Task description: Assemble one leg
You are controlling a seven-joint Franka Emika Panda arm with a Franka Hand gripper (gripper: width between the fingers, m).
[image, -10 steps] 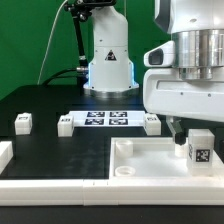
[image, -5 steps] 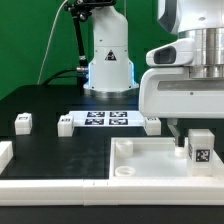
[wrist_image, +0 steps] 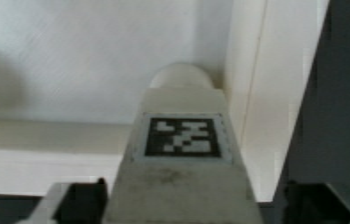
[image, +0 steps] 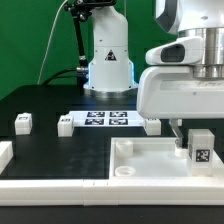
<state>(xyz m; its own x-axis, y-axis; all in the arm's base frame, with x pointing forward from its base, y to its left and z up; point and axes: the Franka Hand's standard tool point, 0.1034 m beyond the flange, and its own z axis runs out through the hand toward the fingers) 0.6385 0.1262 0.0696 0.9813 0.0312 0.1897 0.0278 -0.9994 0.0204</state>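
No legible text; only fiducial tags, seemingly.

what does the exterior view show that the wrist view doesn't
Only the exterior view shows the marker board, three loose legs on the table such as one at its left, and the arm's base. Only the wrist view shows the targeted leg's rounded tip and tag close up. Both show that leg, the gripper and the white tray.
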